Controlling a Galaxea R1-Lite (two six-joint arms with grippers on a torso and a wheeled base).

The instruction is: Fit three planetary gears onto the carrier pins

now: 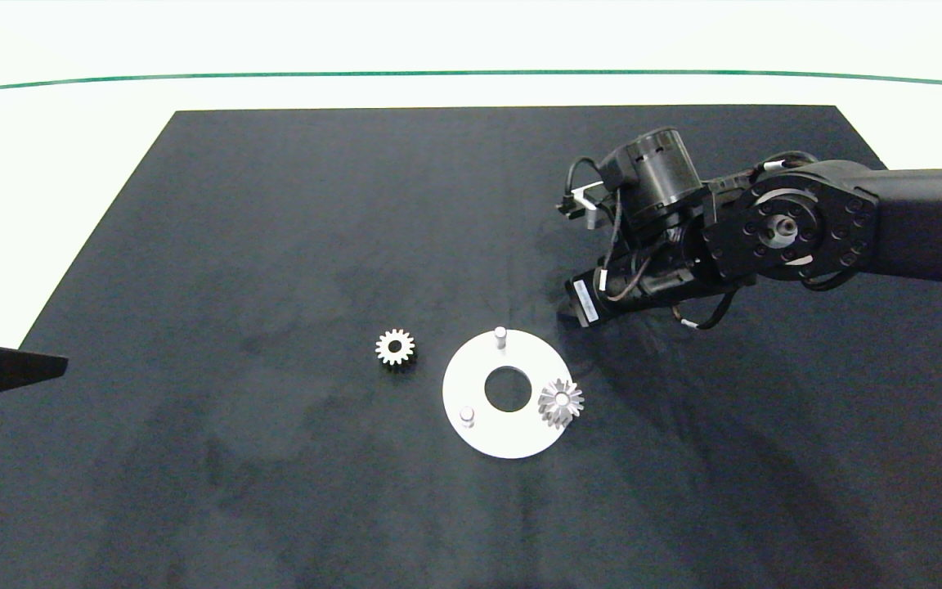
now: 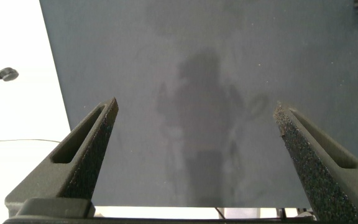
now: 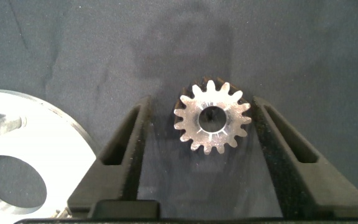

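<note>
A robot test bench — black mat [image 1: 275, 245] on a plain white table [image 1: 70, 147].

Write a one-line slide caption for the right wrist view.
Right gripper open around a planetary gear lying on the dark mat, beside the white carrier disc.

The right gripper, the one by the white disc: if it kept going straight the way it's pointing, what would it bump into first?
Most likely the gear lying on the black mat, between the open fingers of the right gripper. How far it hangs above the gear is unclear.
</note>
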